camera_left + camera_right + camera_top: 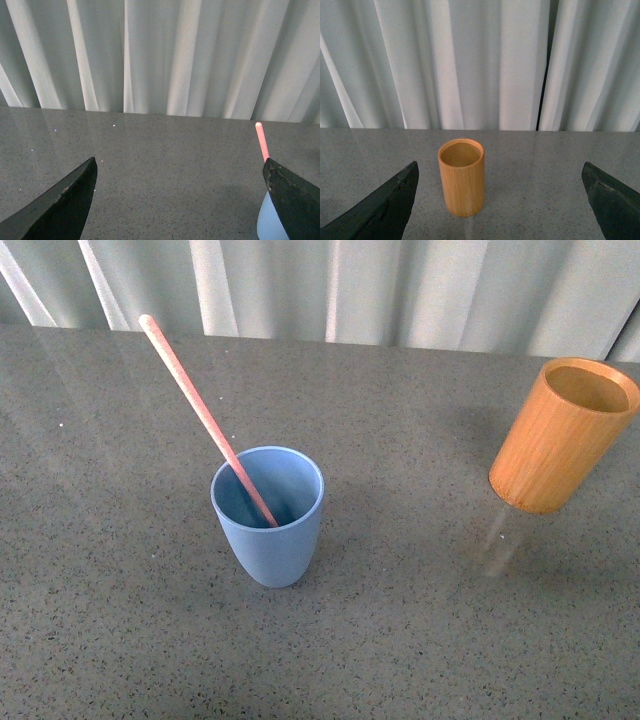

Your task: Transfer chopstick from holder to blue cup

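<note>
The blue cup [268, 516] stands upright near the middle of the grey table. The pale pink-red chopstick [200, 410] stands in it, leaning to the far left. The orange-brown wooden holder [562, 435] stands upright and empty at the right. Neither gripper shows in the front view. In the left wrist view my left gripper [180, 200] is open and empty, with the chopstick's tip [261, 141] and an edge of the blue cup [267, 222] beside one finger. In the right wrist view my right gripper [500, 200] is open and empty, and the holder [461, 177] stands ahead of it.
The grey speckled table [120, 620] runs back to a pale pleated curtain [380, 290] along its far edge. Nothing else stands on the table in these views.
</note>
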